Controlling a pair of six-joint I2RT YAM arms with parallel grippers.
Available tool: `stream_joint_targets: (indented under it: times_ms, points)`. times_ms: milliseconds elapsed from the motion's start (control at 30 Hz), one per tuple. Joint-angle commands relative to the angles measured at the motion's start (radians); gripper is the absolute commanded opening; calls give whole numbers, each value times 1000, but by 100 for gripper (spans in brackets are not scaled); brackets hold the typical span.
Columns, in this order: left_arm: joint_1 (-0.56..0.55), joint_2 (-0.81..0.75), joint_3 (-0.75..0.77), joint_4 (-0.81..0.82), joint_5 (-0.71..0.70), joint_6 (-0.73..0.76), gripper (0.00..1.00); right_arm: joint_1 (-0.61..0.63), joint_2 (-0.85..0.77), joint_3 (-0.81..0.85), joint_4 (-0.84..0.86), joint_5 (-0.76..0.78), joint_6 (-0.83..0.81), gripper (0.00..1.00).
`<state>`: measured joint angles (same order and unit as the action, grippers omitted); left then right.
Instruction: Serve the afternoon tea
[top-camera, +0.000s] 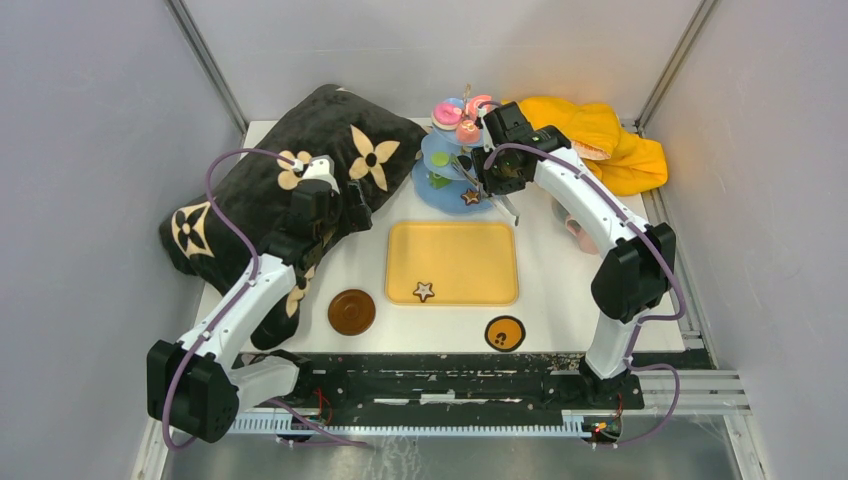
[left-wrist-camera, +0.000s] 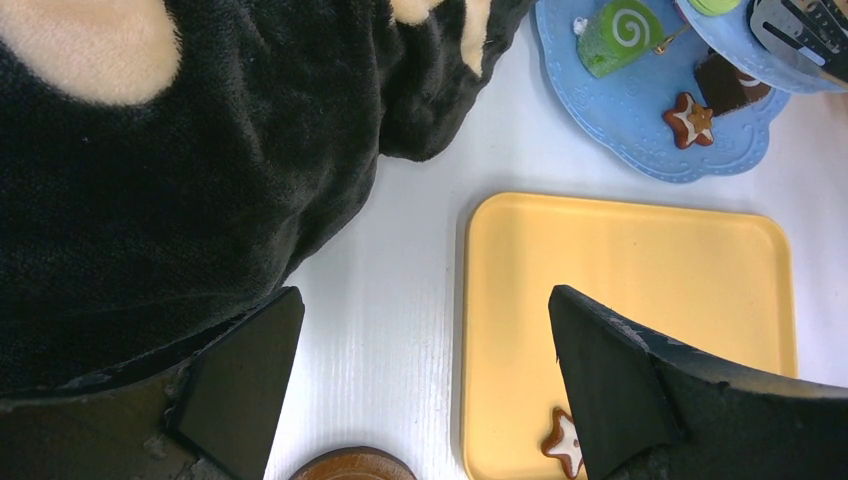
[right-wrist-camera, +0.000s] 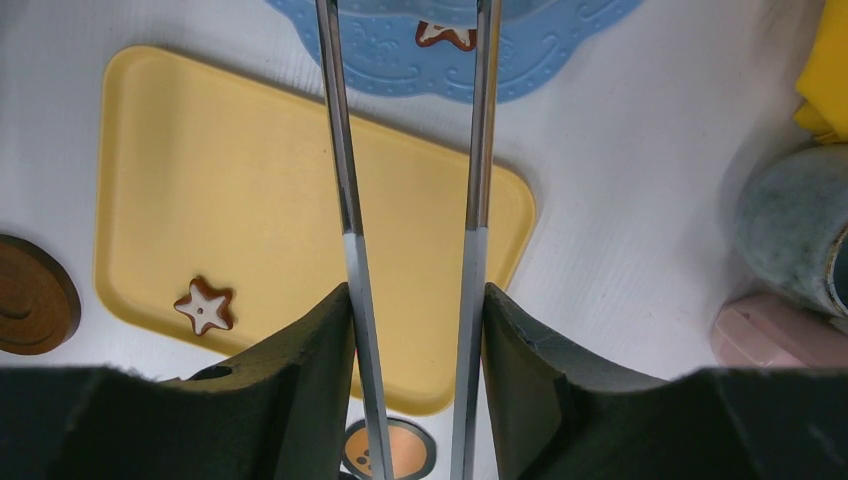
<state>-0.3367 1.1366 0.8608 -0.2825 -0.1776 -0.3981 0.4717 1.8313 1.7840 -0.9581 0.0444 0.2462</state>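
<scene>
Across the upper left of the top view, one big black plush cushion (top-camera: 325, 125) with cream flowers is sprawling over the white table (top-camera: 560, 290), and one yellow cloth (top-camera: 620, 150) is bunching at the upper right. At centre, one flat yellow tray (top-camera: 460, 250) is lying with its long axis running left to right. Just above it, one light-blue three-tier stand (top-camera: 435, 195) is standing upright, close beside the cushion and just clear of the tray.

Two arms are reaching in. The right gripper (right-wrist-camera: 417, 290) is pinching one pair of metal tongs (right-wrist-camera: 345, 180), a finger pressing each blade. The tongs are pointing up the right wrist frame toward the stand's middle tier. The left gripper (left-wrist-camera: 422, 300) is hovering by the cushion's right edge, fingers spread wide and holding nothing.

One grey mug (right-wrist-camera: 790, 225) and one pink cup (right-wrist-camera: 765, 330) are sitting close together at the right, under the right arm.

Two coasters are lying near the bottom: a plain coaster (top-camera: 351, 312) lower left of the tray and an orange-faced coaster (top-camera: 505, 333) lower right.

Two star biscuits are showing. One star biscuit (top-camera: 424, 291) is lying flat by the tray's lower edge. A second star biscuit (top-camera: 470, 196) is lying on the bottom tier beside a chocolate (left-wrist-camera: 728, 82) and a green swirl roll (left-wrist-camera: 625, 35). Pink sweets (top-camera: 447, 112) are crowding the top tier.
</scene>
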Motion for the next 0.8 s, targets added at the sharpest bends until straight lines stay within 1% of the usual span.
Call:
stream_joint_targets:
  times_ms: [0,300,433,533,667,767]
  points:
    - [5,8,35,34,4,-25,100,-3,-45,39,39,3,12,52]
    - [5,13,35,37,-2,-24,100,-3,-109,29,32,12,13,53]
    - [6,14,33,40,-8,-23,100,-3,-144,18,19,11,7,50]
    - [5,15,37,43,-7,-19,100,-3,-176,2,1,-2,9,45]
    - [5,18,35,46,-4,-21,100,-3,-258,-75,17,-7,13,36]
    - [6,20,32,50,0,-22,100,-3,-311,-112,-8,-37,-3,31]
